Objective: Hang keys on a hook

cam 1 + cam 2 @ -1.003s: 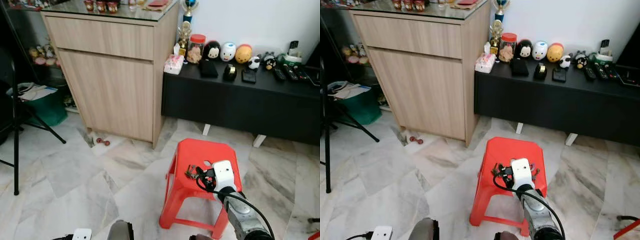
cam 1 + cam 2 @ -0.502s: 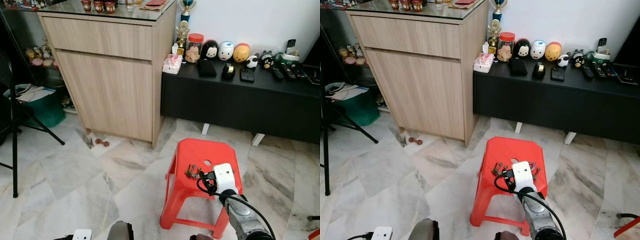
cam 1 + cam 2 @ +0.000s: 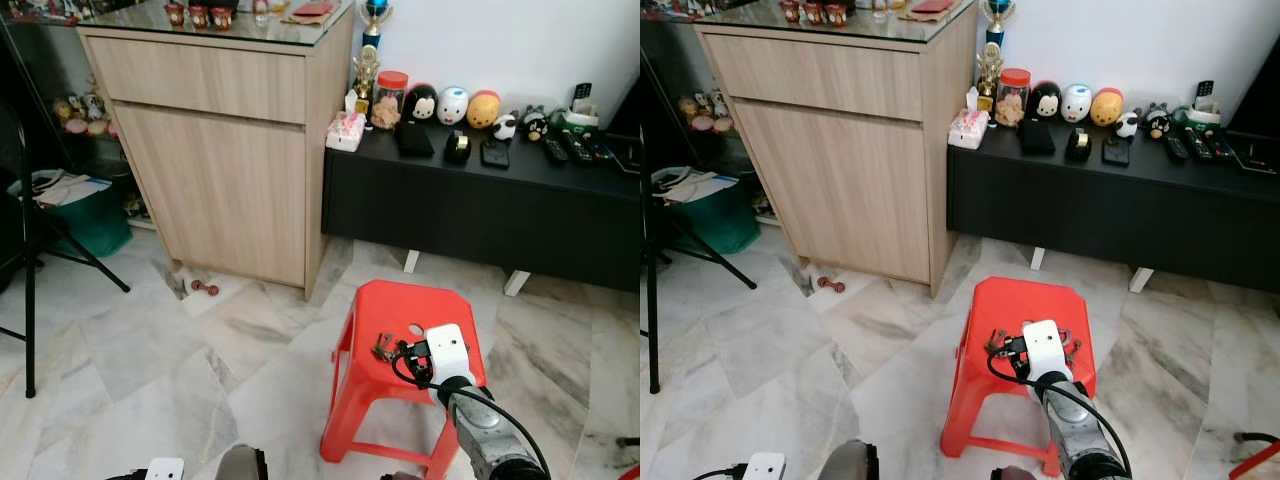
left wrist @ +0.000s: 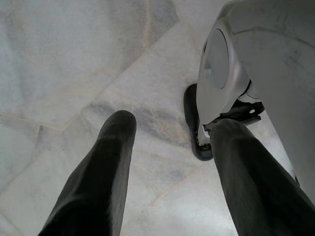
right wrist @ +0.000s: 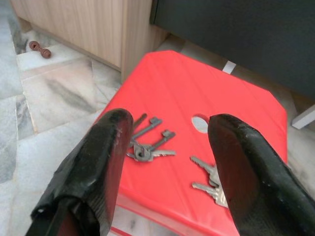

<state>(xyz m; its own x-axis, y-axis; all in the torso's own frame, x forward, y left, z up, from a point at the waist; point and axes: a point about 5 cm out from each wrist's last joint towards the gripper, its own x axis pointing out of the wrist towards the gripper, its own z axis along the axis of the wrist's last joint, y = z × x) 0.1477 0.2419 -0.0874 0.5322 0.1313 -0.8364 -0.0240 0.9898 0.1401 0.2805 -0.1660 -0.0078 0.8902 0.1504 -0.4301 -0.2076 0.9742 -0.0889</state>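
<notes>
Right gripper hangs over the red stool in the lower middle of the head views, its two black fingers spread wide with nothing between them. On the stool's seat lie two bunches of keys: one ring of keys just beside the small round hole in the seat, toward the lower centre of the right wrist view, and a second set of keys partly hidden behind the other finger at lower right. Both lie flat on the plastic and neither touches the fingers. The step in hand looks like the reach for the pickup; nothing is grasped yet. Next, the gripper would need to come down with its fingers straddling the ring and pinch it off the seat, which may be fiddly since the keys lie so flat. No hook can be made out. Left gripper hangs idle over the marble floor, fingers apart and empty.
</notes>
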